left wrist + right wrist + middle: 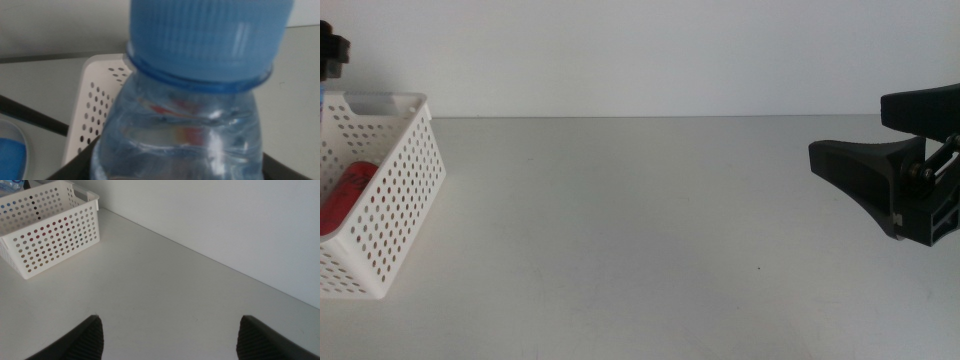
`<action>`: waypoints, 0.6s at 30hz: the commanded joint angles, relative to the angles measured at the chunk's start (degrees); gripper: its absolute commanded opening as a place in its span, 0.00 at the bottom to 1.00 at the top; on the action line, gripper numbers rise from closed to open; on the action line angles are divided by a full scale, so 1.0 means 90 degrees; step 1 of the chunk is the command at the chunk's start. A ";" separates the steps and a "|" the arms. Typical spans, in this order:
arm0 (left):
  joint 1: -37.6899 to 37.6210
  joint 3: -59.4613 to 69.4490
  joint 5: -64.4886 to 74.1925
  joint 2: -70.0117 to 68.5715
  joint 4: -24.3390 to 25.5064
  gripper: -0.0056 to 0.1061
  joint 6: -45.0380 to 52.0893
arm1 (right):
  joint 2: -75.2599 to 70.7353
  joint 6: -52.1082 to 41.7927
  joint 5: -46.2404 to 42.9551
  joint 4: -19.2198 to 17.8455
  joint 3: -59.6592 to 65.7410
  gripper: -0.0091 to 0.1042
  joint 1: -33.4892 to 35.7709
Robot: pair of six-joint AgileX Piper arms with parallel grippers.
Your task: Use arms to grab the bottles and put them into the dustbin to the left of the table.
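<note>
Filling nearly the whole left wrist view, the clear water bottle (195, 100) with its blue cap sits right against that camera, upright along the gripper's axis. The dark edges at its base look like the left gripper's jaws clasped on it, so I judge it carried by the neck end for a drop. Behind it shows the perforated wall of the dustbin (95, 105), which suggests the bottle hangs above or just beside the basket's rim.

Next out, the right gripper (167, 337) waits with its jaws spread wide and nothing between them, high over the right side of the table (640, 220). In the middle view it points inward from the right edge, level and idle (865, 150).

Farther off, at the table's left end, the dustbin (380, 200) holds the red soda can (345, 190), lying tilted inside. A dark piece of the left arm shows above the basket's far corner. No yellow tea bottle is visible; it may lie hidden in the basket.
</note>
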 commanded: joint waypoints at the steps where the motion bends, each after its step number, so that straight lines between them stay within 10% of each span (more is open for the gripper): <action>1: 0.0316 -0.0608 -0.0147 -0.0099 -0.0383 0.04 0.0578 | -0.0062 -0.0070 -0.0435 -0.0011 -0.0159 0.68 0.0027; 18: 0.0890 -0.0951 0.0346 0.2014 -0.0551 0.04 0.0863 | -0.0062 -0.0070 -0.0435 -0.0011 -0.0159 0.68 0.0027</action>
